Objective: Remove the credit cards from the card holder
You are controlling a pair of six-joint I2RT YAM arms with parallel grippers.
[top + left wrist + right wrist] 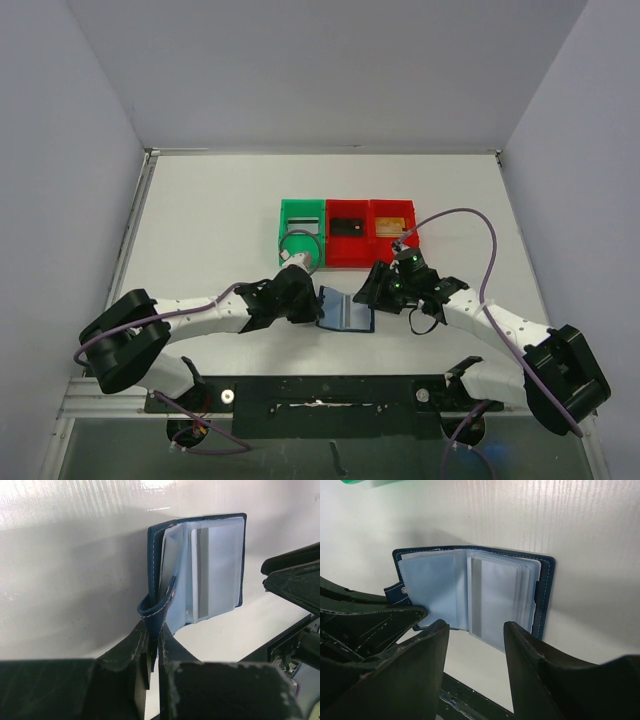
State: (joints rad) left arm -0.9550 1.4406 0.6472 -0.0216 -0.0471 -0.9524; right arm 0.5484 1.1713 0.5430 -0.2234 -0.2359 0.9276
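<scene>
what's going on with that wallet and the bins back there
The left gripper is shut on the snap strap of the card holder, which lies open on the table with its clear sleeves looking empty. The right gripper is open at the holder's edge and holds nothing. A black card and a gold card lie in the red bins. A grey card seems to sit in the green bin.

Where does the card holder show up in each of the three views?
Top external: card holder lies open at centre, between left gripper and right gripper.
Left wrist: card holder upper centre-right, open.
Right wrist: card holder centre of frame, open.
Shared landmark: left gripper, shut on the holder's strap, visible in all three.
</scene>
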